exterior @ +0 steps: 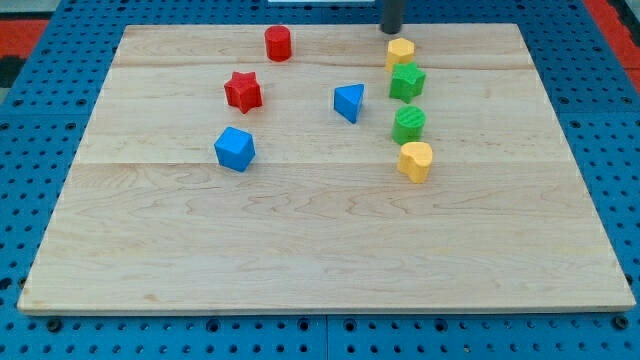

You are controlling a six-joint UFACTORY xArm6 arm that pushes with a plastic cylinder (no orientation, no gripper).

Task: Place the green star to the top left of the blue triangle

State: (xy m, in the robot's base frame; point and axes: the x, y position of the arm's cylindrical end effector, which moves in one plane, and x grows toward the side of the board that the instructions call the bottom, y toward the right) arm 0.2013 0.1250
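My tip [391, 30] — a bare rod with no fingers to open or close — stood at the table's [300, 250] top edge, just above the yellow block [400, 51], while the green star [407, 81] sat right of the blue triangle [349, 101] — apart from it.

yellow block [401, 51] crowding green star [407, 82] above, bare board [300, 260] around blue triangle [349, 102]

My tip [391, 30] is seen at the view's top, just above the yellow block [400, 52]; the green star [407, 82] is seen beneath, seemingly touching it.
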